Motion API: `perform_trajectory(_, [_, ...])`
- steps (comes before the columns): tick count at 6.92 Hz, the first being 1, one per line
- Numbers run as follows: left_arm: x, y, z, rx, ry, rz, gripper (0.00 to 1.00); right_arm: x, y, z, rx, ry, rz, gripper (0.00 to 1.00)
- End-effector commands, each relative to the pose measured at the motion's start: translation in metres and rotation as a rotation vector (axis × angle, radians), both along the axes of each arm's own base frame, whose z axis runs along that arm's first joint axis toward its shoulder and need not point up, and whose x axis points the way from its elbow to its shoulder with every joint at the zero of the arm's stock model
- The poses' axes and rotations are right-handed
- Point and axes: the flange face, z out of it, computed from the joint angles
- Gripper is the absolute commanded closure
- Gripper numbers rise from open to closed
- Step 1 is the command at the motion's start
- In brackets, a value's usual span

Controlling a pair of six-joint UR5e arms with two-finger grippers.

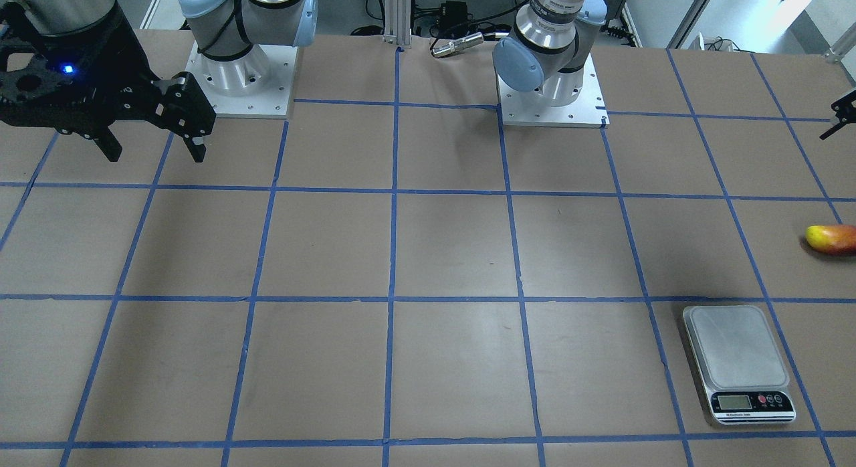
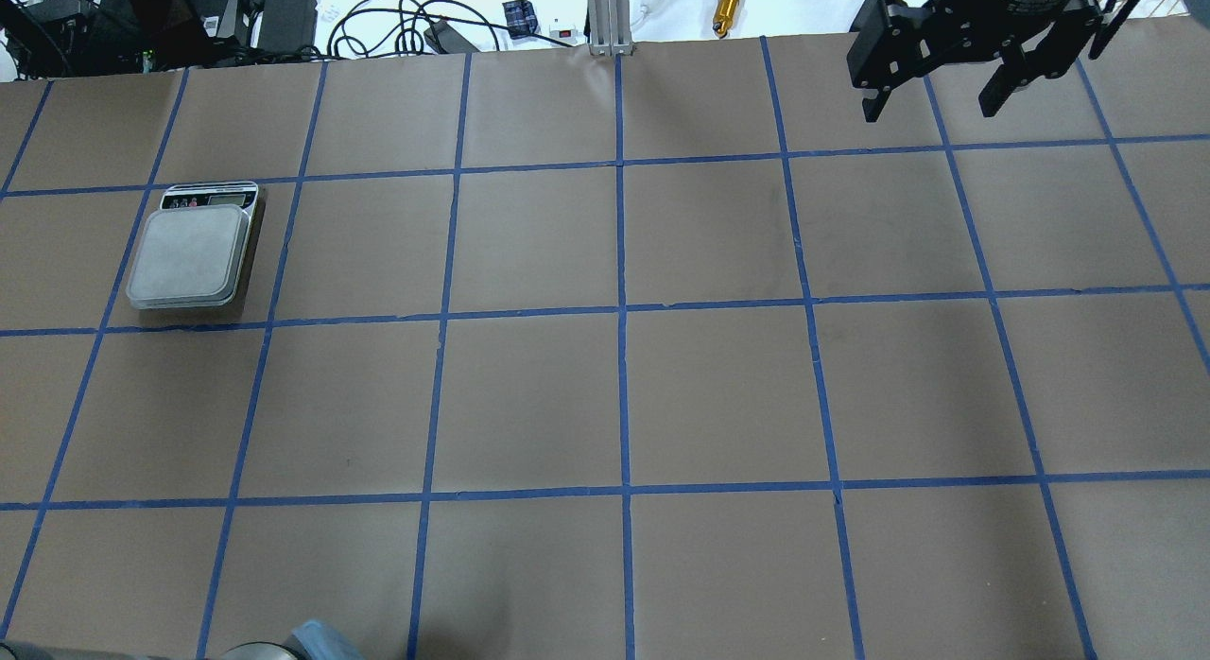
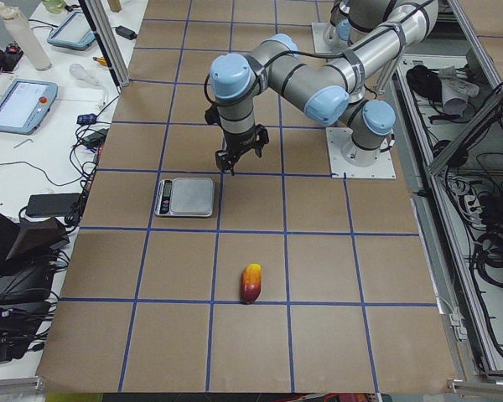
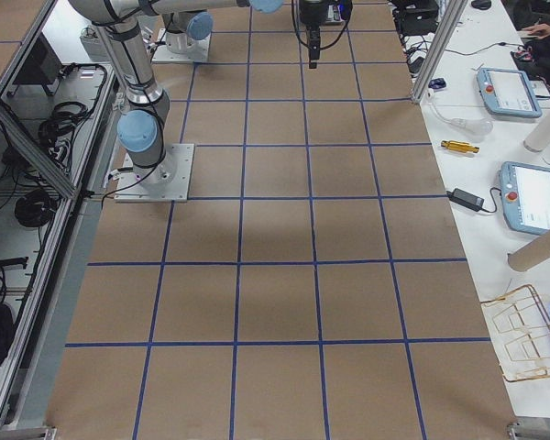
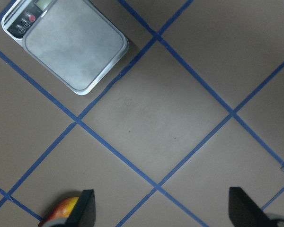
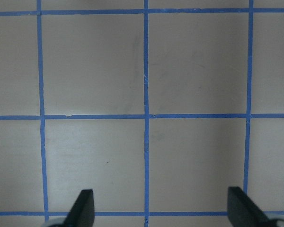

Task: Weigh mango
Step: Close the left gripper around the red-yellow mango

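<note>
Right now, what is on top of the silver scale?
Nothing: the silver kitchen scale has a bare platform. The yellow-and-red mango lies apart on the brown table. Under the scale is covered.

The mango [image 3: 251, 282] — a small oblong fruit, yellow at one end and blending to red-orange at the other — is being seen lying on its side on the desk [image 3: 318, 276], untouched, apart from the silver scale [image 3: 185, 197].

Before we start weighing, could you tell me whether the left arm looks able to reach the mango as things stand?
Probably yes. The mango lies in the open on the table with nothing over it, and the left gripper hangs open and empty above the table nearby.
</note>
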Motion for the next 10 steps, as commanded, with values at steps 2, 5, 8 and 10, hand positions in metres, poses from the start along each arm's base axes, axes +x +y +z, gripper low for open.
perform_trajectory(2, [0.129, 0.025, -0.098, -0.018, 0.006, -0.260, 0.00, 0.000, 0.000, 0.000, 0.001, 0.000, 0.000, 0.00])
perform_trajectory(5, [0.202, 0.041, -0.174, -0.030, -0.016, -0.448, 0.00, -0.001, 0.000, 0.000, -0.001, 0.000, -0.002, 0.00])
perform_trajectory(8, [0.226, 0.043, -0.218, -0.110, 0.000, -0.500, 0.00, 0.000, 0.000, 0.000, 0.001, -0.002, 0.000, 0.00])
perform_trajectory(10, [0.228, 0.042, -0.237, -0.127, -0.021, -0.525, 0.00, 0.000, 0.000, 0.000, 0.001, 0.000, 0.000, 0.00])
